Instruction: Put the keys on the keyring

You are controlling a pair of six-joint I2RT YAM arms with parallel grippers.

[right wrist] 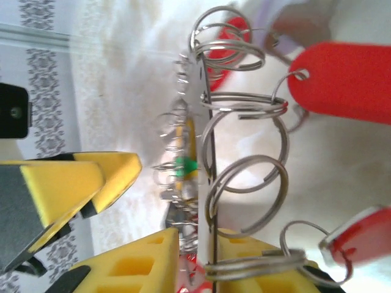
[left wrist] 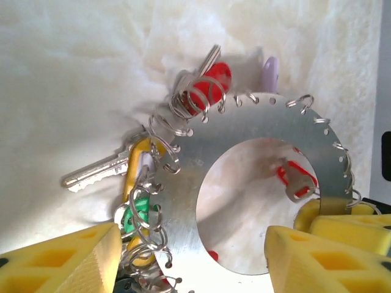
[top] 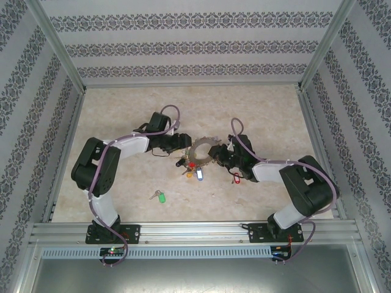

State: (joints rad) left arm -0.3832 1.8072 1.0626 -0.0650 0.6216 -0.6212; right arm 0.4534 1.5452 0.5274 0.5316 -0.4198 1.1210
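fingers of the left hand (left wrist: 192, 239) stand wide open, straddling the near rim of the keyring (left wrist: 244, 122) without gripping it. right hand (right wrist: 200, 244) is closed on the ring's opposite rim and seems to carry it alone. green-tagged key (top: 158, 196) lies loose on the desk (top: 122, 110), well apart from the ring, toward the arm bases on the left arm's side, its length roughly crosswise. so the free left hand is nearer. red-tagged key (top: 235, 177) lies just beside the right hand.
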